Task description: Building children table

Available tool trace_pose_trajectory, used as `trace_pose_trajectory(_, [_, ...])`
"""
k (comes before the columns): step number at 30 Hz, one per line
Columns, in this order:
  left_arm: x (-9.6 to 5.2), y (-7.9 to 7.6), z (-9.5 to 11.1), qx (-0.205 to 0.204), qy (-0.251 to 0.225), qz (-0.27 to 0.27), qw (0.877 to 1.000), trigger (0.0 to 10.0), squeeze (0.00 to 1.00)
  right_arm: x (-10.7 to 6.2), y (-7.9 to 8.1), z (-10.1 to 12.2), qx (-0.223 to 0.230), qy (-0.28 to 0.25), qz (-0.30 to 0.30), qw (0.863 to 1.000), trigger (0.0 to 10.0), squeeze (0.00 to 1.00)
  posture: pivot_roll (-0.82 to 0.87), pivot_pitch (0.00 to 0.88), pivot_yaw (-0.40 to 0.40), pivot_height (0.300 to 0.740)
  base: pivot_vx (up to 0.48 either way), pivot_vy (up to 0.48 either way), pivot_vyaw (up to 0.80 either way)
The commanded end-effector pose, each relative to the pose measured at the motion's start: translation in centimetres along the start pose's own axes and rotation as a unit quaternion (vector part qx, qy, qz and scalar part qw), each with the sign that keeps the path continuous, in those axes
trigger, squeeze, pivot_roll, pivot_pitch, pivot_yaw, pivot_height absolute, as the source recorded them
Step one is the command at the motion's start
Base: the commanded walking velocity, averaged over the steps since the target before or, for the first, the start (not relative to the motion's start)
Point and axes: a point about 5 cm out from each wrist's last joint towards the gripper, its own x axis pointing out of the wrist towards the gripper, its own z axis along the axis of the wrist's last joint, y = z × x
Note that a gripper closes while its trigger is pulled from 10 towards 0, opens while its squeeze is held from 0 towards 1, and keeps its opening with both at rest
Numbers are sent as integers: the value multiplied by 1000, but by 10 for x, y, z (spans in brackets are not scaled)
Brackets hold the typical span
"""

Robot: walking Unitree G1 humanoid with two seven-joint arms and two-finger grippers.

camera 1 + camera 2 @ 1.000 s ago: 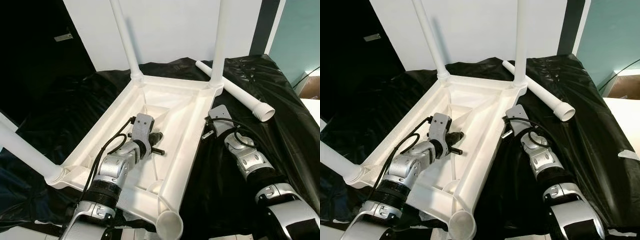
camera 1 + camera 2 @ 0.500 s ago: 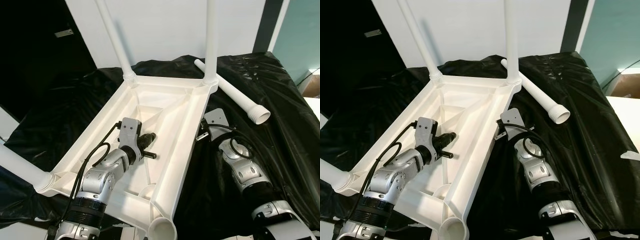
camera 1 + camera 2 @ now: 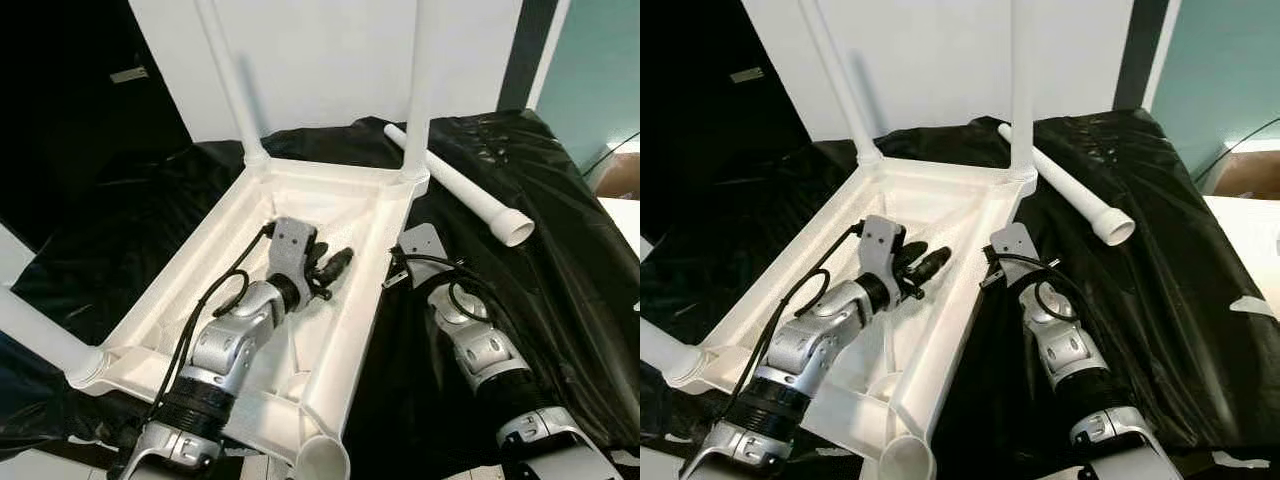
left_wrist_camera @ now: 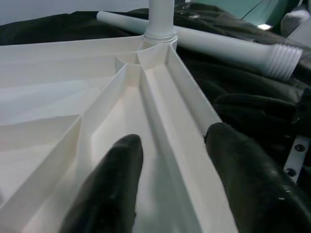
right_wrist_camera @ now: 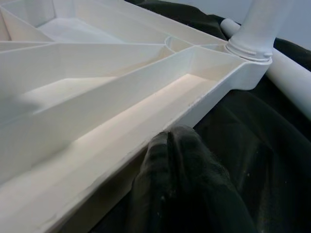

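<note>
The white plastic table (image 3: 330, 172) lies upside down on a black sheet. Two legs (image 3: 232, 90) (image 3: 420, 90) stand up from its far corners, and a third leg (image 3: 35, 335) juts from the near left corner. A loose leg (image 3: 460, 185) lies on the sheet to the right of the table. My left gripper (image 3: 333, 264) hovers inside the ribbed underside, and the left wrist view shows this gripper (image 4: 172, 141) open with nothing between the fingers. My right gripper (image 5: 167, 141) is shut, its tips against the outside of the table's right rim (image 3: 375, 270).
The near right corner socket (image 3: 322, 462) is an open round hole. The black sheet (image 3: 560, 260) covers the surface, rumpled to the right. A white wall (image 3: 330, 60) rises behind the table, with a dark opening (image 3: 70, 110) to the left.
My left gripper has risen and reached further toward the table's far right corner. The right gripper stays by the rim. The head view has shifted slightly.
</note>
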Motion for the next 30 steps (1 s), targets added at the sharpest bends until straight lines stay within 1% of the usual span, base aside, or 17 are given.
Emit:
trace_pose_trajectory(1, [-4,1,8,-6,-16,-77,997,10000,0,2,4,9,-2,-11,4,1000,10000,0,-65,0,115,740,0,0,0])
trace_pose_trajectory(3, [-7,5,9,1,-12,-71,997,10000,0,1,5,8,-3,-9,3,1000,10000,0,-64,0,115,740,0,0,0])
trace_pose_trajectory(5, [-15,16,1,44,36,-52,997,10000,0,0,5,7,-4,-7,2,1000,10000,0,-65,0,116,740,0,0,0])
trace_pose_trajectory(7, [-15,16,1,44,36,-52,997,10000,0,0,5,7,-4,-7,2,1000,10000,0,-65,0,116,740,0,0,0])
trace_pose_trajectory(8, [-21,23,-7,74,69,-36,994,10000,0,-1,4,7,-4,-6,1,1000,10000,0,-67,0,118,740,0,0,0])
trace_pose_trajectory(9, [-21,23,-7,74,69,-36,994,10000,0,-1,4,7,-4,-6,1,1000,10000,0,-67,0,118,740,0,0,0])
trace_pose_trajectory(10, [-28,30,-13,89,95,-20,991,10000,0,-1,4,7,-3,-6,0,1000,10000,0,-65,0,119,740,0,0,0])
trace_pose_trajectory(11, [-36,35,-16,90,113,-11,990,10000,0,-1,3,7,-2,-5,-1,1000,10000,0,-63,0,120,740,0,0,0])
trace_pose_trajectory(14, [-42,38,-18,85,122,-6,989,10000,0,-2,3,6,-2,-5,-2,1000,10000,0,-63,0,120,740,0,0,0])
trace_pose_trajectory(17, [-61,41,-30,76,159,1,984,10000,0,-2,3,6,0,-3,-2,1000,10000,0,-51,0,120,740,0,0,0])
trace_pose_trajectory(19, [-61,41,-30,76,159,1,984,10000,0,-2,3,6,0,-3,-2,1000,10000,0,-51,0,120,740,0,0,0])
trace_pose_trajectory(20, [-66,43,-33,75,168,4,983,10000,0,-2,4,6,0,-3,-1,1000,10000,0,-51,0,120,740,0,0,0])
trace_pose_trajectory(21, [-66,43,-33,75,168,4,983,10000,0,-2,4,6,0,-3,-1,1000,10000,0,-51,0,120,740,0,0,0])
trace_pose_trajectory(23, [-78,46,-29,47,148,-14,988,10000,0,-1,5,7,1,-3,1,1000,10000,0,-51,0,120,740,0,0,0])
trace_pose_trajectory(26, [-85,46,-26,26,134,-29,990,10000,0,-1,5,7,1,-3,1,1000,10000,0,-42,0,117,740,0,0,0])
trace_pose_trajectory(27, [-99,48,-22,18,129,-53,990,10000,0,-1,5,7,1,-3,2,1000,10000,0,-43,0,114,740,0,0,0])
trace_pose_trajectory(30, [-99,48,-22,18,129,-53,990,10000,0,-1,5,7,1,-3,2,1000,10000,0,-43,0,114,740,0,0,0])
